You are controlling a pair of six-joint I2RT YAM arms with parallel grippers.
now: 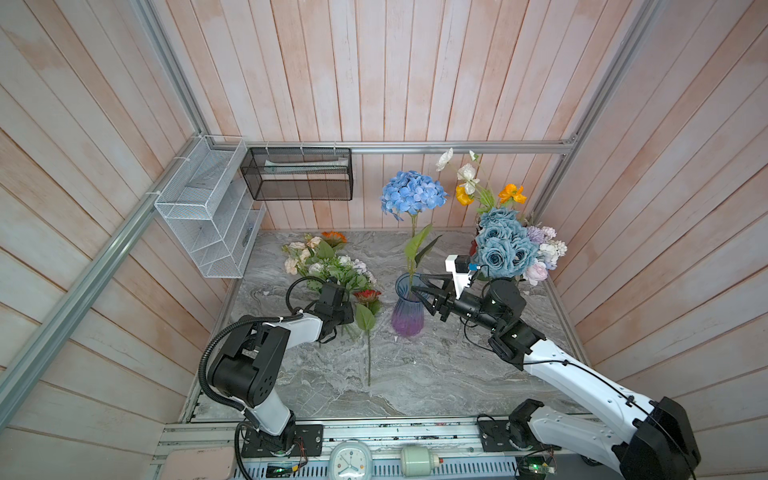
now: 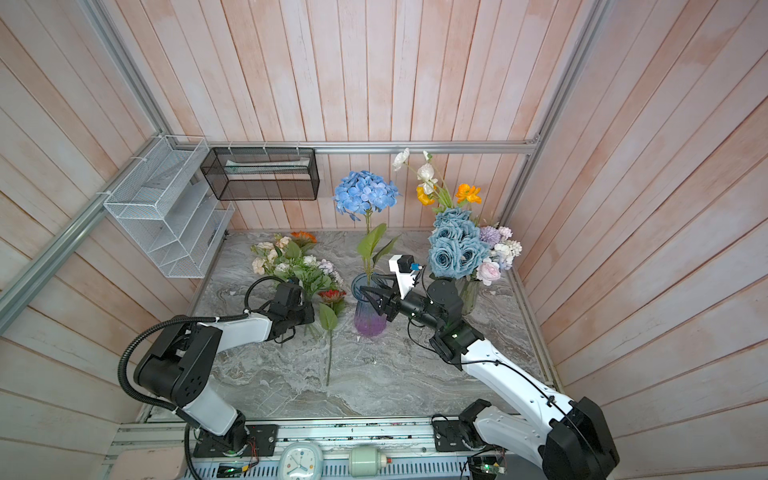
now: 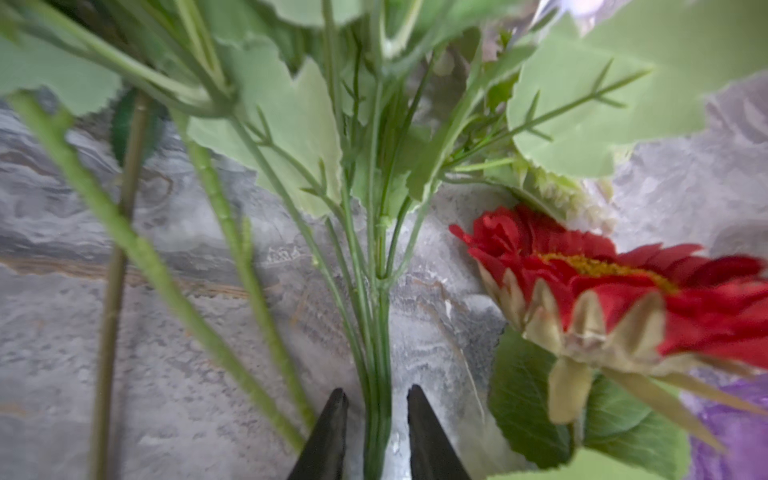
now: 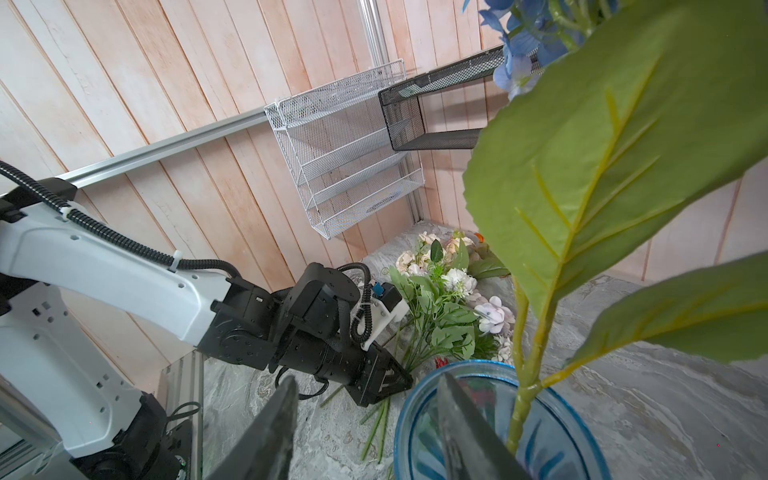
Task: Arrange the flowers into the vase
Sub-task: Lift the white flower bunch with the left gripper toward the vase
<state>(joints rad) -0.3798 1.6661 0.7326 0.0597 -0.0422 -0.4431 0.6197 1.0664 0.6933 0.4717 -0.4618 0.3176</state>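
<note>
A blue-to-purple glass vase [image 1: 408,316] stands mid-table with the blue hydrangea [image 1: 413,193] upright in it. My right gripper [image 1: 415,286] is open at the vase's rim [image 4: 405,399]: both fingers are outside the mouth, beside the hydrangea stem [image 4: 521,399]. Loose flowers [image 1: 328,262] lie in a pile at the left. My left gripper [image 3: 376,399] is low over the table, open, with a bundle of thin green stems [image 3: 378,332] between its fingers and a gap on each side. A red flower [image 3: 602,282] lies just beside it.
A bouquet of dusty-blue roses [image 1: 498,245], poppies and lilac clusters stands in a clear vase [image 2: 469,295] at the back right, close behind my right wrist. A white wire rack [image 1: 208,212] and a black mesh basket [image 1: 297,174] hang on the walls. A clock [image 1: 351,461] sits on the front rail.
</note>
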